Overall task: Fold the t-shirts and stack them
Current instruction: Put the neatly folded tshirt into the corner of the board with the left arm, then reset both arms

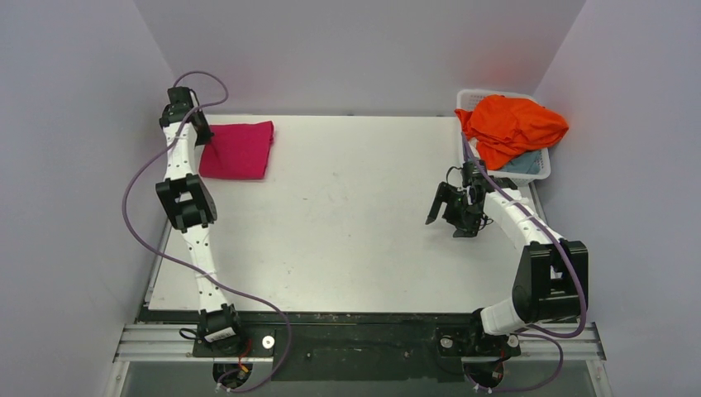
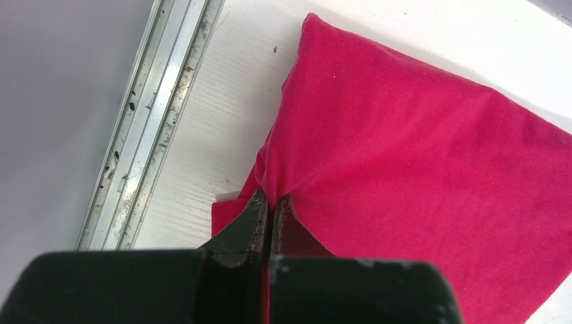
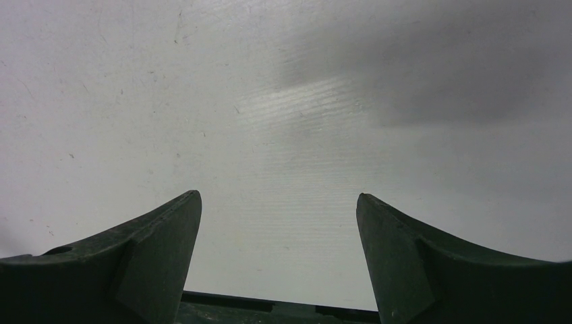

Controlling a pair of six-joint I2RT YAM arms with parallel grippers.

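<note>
The left gripper is pinching the magenta-pink t-shirt at its left edge, its fingers pressed together on a small puckered ridge of cloth. The shirt is lying folded into a flat rectangle at the far left corner of the table, near the metal rail.

The right gripper is hanging with its fingers spread wide over bare tabletop right of centre; whether they are touching the surface I cannot tell. Beyond it, the orange t-shirt is spilling in a heap out of the white basket at the far right corner, and the pale blue-grey t-shirt is peeking out beneath it.
</note>
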